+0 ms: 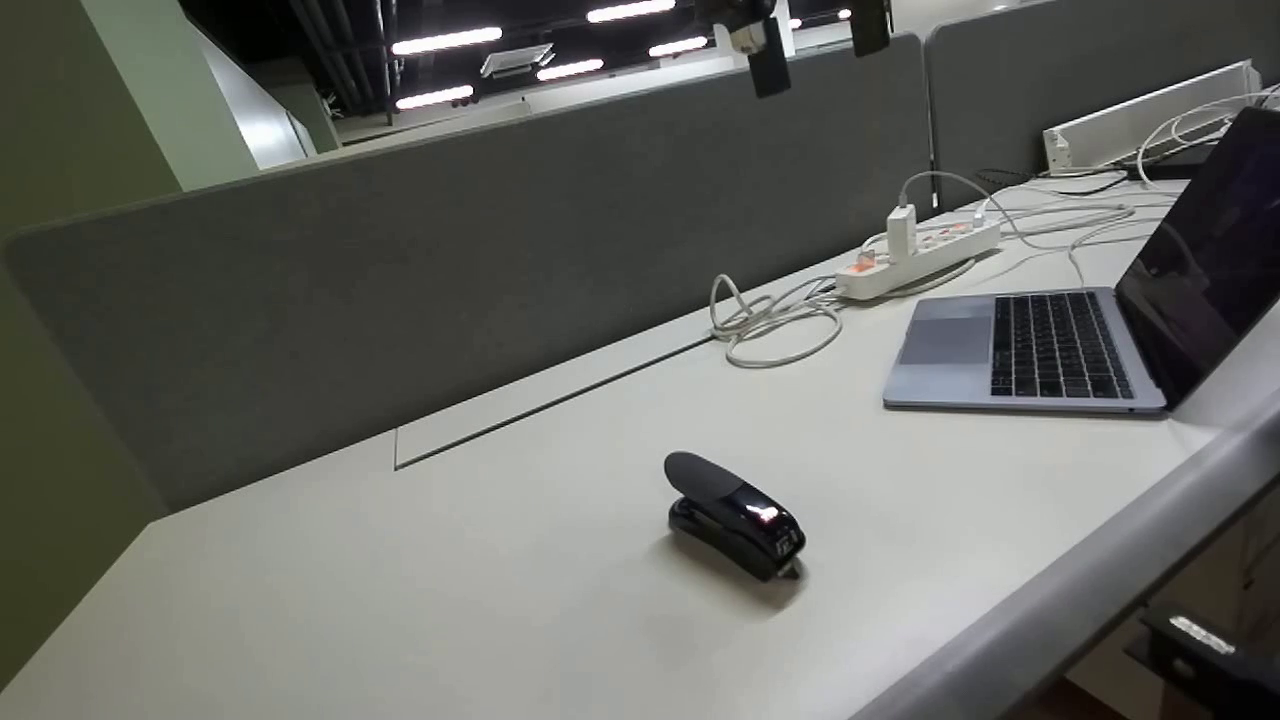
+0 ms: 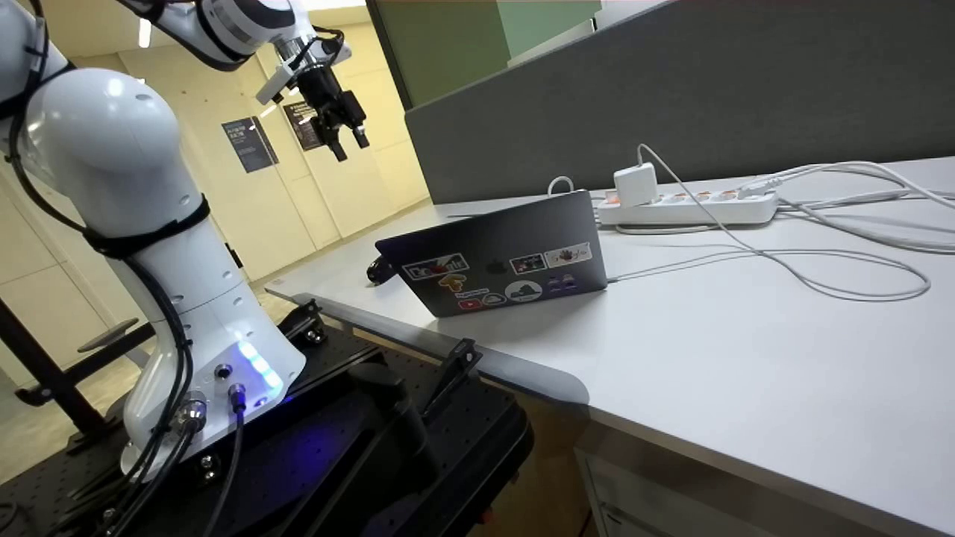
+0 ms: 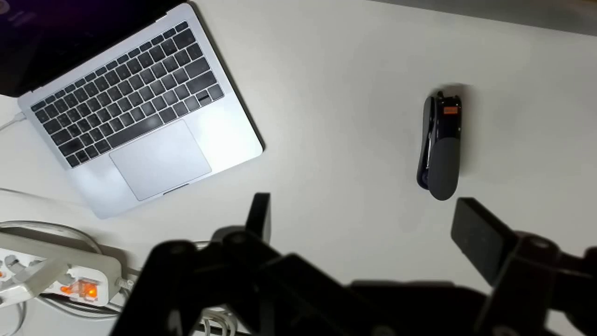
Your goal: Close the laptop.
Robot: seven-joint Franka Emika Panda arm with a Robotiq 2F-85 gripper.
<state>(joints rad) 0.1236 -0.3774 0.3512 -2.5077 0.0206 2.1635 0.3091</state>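
The laptop stands open on the white desk, its lid raised at a steep tilt. In an exterior view the laptop [image 1: 945, 342] is at the right, with its keys and black screen showing. In an exterior view the back of the laptop's lid [image 2: 489, 242] shows, with several coloured stickers. In the wrist view the laptop [image 3: 161, 161] lies at the upper left, its screen partly cut off. My gripper [image 3: 364, 198] is open and empty, its two fingers wide apart. It hangs high above the desk, apart from the laptop, in both exterior views [image 1: 820, 70] [image 2: 352, 149].
A black stapler [image 1: 735, 515] lies on the desk, also in the wrist view [image 3: 443, 149]. A white power strip [image 2: 690, 210] with a plugged-in charger [image 2: 636, 185] and loose cables lies behind the laptop. A thin cable runs to the laptop. A grey partition [image 1: 500, 270] borders the desk.
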